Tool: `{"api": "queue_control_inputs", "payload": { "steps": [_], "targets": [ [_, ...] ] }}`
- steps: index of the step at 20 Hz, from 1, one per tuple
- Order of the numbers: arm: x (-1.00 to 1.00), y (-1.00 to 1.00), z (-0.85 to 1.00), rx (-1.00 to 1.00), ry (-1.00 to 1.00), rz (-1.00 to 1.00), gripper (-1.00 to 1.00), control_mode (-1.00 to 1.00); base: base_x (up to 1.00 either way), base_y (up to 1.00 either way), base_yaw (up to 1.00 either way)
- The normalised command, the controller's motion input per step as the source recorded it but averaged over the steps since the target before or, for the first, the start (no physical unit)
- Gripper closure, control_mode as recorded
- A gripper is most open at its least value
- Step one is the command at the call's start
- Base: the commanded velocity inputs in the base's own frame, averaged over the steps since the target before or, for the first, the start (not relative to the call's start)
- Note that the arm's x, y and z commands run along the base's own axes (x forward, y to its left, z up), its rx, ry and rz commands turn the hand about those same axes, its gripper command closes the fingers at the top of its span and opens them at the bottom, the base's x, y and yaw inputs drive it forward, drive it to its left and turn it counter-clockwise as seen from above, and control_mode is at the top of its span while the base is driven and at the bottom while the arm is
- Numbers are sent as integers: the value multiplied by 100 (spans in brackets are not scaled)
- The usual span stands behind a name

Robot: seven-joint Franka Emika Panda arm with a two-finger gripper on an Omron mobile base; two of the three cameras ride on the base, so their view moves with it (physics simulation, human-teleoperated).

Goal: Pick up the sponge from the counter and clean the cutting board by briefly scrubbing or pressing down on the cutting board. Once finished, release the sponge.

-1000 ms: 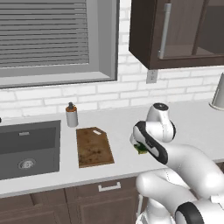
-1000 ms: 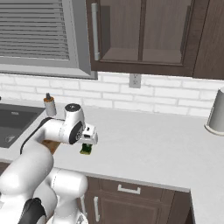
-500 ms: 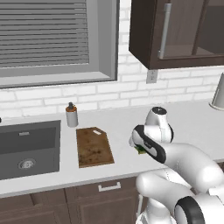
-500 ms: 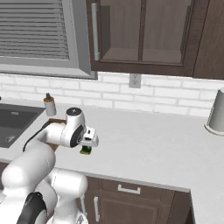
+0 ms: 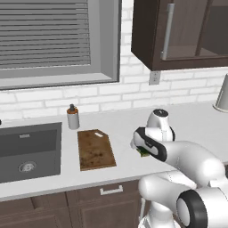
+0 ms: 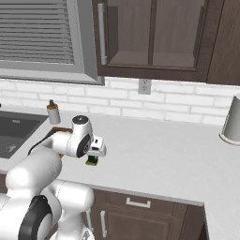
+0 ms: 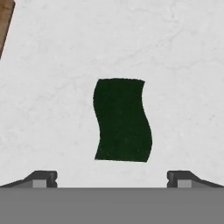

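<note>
Green sponge [image 7: 123, 120] lies on the counter [image 6: 159, 159] right of the board [image 5: 95, 149], and the gripper [image 7: 112, 177] has dropped closer over it (fingers wide apart). Grasp comes next, I judge.

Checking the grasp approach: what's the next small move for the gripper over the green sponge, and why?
Probably lower straight down, jaws kept open. In the hand view the small dark green wavy sponge lies flat on the light grey-white counter, centred between the two spread fingertips of the gripper, which touch nothing. The brown wooden cutting board sits apart, to the side.
</note>
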Motion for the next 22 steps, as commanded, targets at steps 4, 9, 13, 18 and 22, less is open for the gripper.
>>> {"api": "queue_control_inputs", "payload": {
  "steps": [4, 9, 13, 18, 22],
  "targets": [
    [12, 0, -10, 0, 0, 0, -100, -100, 0, 0, 0],
    [7, 0, -10, 0, 0, 0, -100, -100, 0, 0, 0],
    [7, 0, -13, 0, 0, 0, -100, -100, 0, 0, 0],
    [8, 0, -16, 0, 0, 0, -100, -100, 0, 0, 0],
    [8, 0, -15, 0, 0, 0, -100, -100, 0, 0, 0]
  ]
}}
